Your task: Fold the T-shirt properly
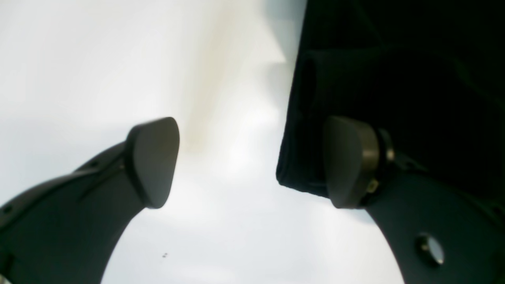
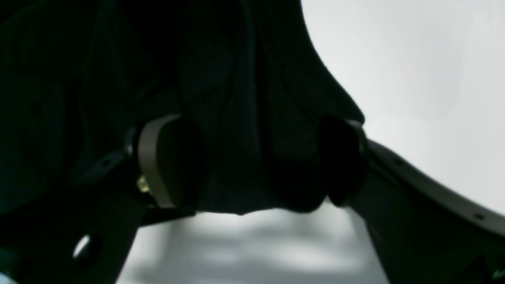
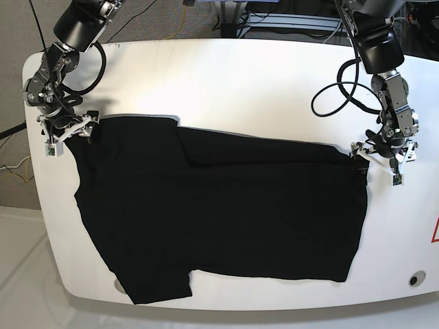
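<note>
The black T-shirt [image 3: 226, 212] lies spread across the white table [image 3: 240, 82], with one sleeve at the front left. My left gripper [image 3: 381, 157] is at the shirt's right upper corner. In the left wrist view this gripper [image 1: 252, 163] is open; the T-shirt [image 1: 414, 79] corner lies by its right finger [image 1: 349, 161], and bare table shows between the fingers. My right gripper [image 3: 70, 130] is at the shirt's left upper corner. In the right wrist view it [image 2: 254, 161] stands open, and a bunched edge of T-shirt [image 2: 118, 59] fills the gap between the fingers.
Both arms reach in from the table's far corners, with black cables [image 3: 336, 89] looping beside the arm on the right. A small round fitting [image 3: 413, 279] sits near the front right corner. The rounded table edges are close to both grippers.
</note>
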You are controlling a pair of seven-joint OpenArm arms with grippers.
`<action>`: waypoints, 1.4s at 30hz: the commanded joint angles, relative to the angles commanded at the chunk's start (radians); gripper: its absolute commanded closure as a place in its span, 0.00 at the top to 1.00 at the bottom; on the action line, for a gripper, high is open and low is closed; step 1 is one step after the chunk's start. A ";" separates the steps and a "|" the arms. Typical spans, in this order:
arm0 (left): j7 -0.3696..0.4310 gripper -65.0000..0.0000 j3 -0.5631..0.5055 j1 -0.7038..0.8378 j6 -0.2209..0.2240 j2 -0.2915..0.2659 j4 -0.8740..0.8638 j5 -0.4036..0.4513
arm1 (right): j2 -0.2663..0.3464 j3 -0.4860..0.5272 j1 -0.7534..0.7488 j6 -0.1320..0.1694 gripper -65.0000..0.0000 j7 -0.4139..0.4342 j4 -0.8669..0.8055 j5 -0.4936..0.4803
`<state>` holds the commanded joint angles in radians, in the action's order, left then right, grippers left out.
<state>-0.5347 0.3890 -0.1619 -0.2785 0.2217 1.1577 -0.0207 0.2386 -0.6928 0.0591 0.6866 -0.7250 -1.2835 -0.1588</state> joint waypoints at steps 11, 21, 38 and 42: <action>-0.014 0.80 0.000 0.005 0.000 0.000 0.043 0.003 | -0.003 0.000 0.000 -0.002 0.73 0.003 0.000 0.000; -0.074 0.80 0.005 0.026 0.000 0.002 0.226 0.003 | -0.005 0.002 0.005 -0.002 0.73 0.003 -0.002 0.000; -0.124 0.80 0.006 0.028 -0.002 -0.002 0.282 -0.002 | -0.005 0.074 0.002 0.002 0.19 0.003 0.000 -0.003; -0.126 0.80 0.008 0.029 -0.002 -0.003 0.281 -0.002 | -0.008 0.077 0.002 0.002 0.00 0.003 0.002 -0.005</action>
<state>-0.6605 0.3966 -0.1327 -0.2800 0.2186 1.4385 -0.0222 0.2309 -0.6160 0.0606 0.6882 -0.7219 -1.2820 -0.1634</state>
